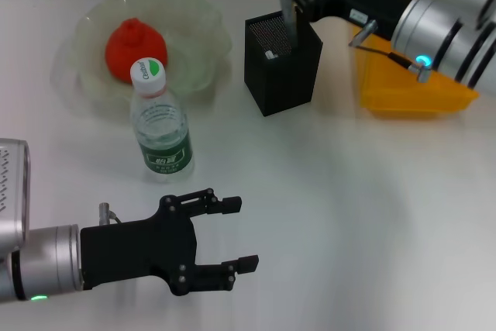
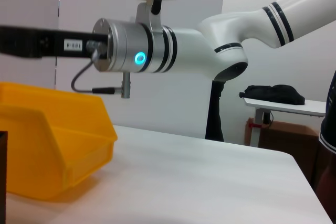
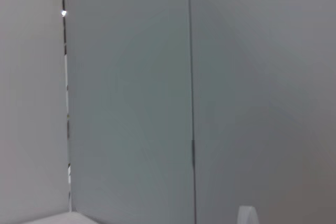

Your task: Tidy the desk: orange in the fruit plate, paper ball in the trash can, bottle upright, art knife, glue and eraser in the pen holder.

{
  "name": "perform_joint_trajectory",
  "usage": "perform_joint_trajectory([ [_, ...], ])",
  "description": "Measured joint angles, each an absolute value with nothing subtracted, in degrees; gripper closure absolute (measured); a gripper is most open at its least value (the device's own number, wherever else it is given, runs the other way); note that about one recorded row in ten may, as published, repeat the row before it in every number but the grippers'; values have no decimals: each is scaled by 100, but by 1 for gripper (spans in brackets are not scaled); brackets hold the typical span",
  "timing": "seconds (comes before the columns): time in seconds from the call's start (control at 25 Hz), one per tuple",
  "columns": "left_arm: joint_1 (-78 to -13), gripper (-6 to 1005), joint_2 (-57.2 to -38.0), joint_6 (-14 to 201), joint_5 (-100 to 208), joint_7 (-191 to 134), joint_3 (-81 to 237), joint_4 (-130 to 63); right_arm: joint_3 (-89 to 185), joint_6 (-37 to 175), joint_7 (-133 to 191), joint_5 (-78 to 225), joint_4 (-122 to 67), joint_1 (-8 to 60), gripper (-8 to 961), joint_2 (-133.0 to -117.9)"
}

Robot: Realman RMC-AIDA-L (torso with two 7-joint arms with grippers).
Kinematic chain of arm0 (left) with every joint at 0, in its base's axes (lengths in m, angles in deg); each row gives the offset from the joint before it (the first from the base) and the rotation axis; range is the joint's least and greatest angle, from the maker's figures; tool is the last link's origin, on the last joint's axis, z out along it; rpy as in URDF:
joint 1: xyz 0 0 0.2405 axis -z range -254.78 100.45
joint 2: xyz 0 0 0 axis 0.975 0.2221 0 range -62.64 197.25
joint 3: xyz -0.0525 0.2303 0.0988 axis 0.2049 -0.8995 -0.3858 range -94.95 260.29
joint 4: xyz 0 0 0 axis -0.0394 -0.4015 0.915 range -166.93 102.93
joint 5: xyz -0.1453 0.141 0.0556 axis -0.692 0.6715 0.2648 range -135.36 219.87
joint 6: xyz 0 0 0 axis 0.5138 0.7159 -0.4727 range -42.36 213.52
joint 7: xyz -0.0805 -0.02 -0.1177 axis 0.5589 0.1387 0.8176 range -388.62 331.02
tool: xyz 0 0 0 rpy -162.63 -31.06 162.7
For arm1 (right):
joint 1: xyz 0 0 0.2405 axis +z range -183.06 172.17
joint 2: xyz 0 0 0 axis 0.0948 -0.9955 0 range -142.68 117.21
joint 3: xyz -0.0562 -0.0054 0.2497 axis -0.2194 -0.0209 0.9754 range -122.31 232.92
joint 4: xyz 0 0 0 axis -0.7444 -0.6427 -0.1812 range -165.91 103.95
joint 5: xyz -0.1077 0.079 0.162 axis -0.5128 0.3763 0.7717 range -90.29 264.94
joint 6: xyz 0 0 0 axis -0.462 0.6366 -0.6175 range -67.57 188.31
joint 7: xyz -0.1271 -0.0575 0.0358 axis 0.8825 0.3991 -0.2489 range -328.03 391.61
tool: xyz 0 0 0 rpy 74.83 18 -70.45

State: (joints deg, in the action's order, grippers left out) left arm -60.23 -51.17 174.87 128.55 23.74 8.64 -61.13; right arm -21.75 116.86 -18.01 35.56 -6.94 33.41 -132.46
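Above pen holder (image 1: pixel 282 60) rim: right claw (image 1: pixel 293 7) | left claw (image 1: pixel 232 236) agape

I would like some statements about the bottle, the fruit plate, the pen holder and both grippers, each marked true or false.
1. The bottle stands upright on the table. True.
2. The fruit plate is empty. False: an orange-red fruit lies in it.
3. The right gripper is above the pen holder. True.
4. The left gripper holds the bottle. False: it is open and empty, nearer the front of the table than the bottle.
5. The yellow bin is on the robot's left side. False: it is on the right, beside the pen holder.
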Motion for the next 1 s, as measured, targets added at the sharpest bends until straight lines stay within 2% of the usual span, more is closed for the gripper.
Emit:
perform_joint_trajectory([
  [0.2, -6015, 200, -5117, 17501, 12849, 2351, 867, -6113, -2169, 11690, -1705, 3568, -771, 3255, 803, -13253],
  [0.36, -6019, 200, -5117, 17511, 12841, 2349, 877, -6128, -2190, 11815, -1713, 3565, -675, 3059, 637, -13239],
  [0.4, -6023, 200, -5117, 17525, 12831, 2349, 882, -6138, -2198, 12045, -1752, 3548, -513, 2819, 595, -13216],
  [0.48, -6027, 200, -5117, 17573, 12820, 2348, 887, -6156, -2199, 12182, -1777, 3536, -409, 2677, 548, -13210],
  [0.6, -6031, 200, -5101, 17636, 12825, 2347, 946, -6161, -2195, 12932, -2178, 3132, 163, 1889, 477, -13159],
  [0.64, -6031, 200, -5101, 17636, 12825, 2347, 946, -6161, -2195, 12932, -2178, 3132, 163, 1889, 453, -13159],
  [0.72, -6036, 200, -5085, 17660, 12837, 2347, 980, -6162, -2143, 13470, -2475, 2445, 406, 1536, 406, -13068],
  [0.8, -6038, 200, -5070, 17678, 12839, 2344, 987, -6167, -1941, 14371, -2616, 1354, 506, 1211, 359, -12910],
  [0.96, -6038, 200, -5038, 17715, 12843, 2343, 1033, -6171, -1526, 15104, -2597, 401, 394, 1031, 178, -12836],
  [1.0, -6038, 200, -5029, 17760, 12846, 2343, 1058, -6171, -1318, 15396, -2580, -98, 349, 979, 167, -12848],
])
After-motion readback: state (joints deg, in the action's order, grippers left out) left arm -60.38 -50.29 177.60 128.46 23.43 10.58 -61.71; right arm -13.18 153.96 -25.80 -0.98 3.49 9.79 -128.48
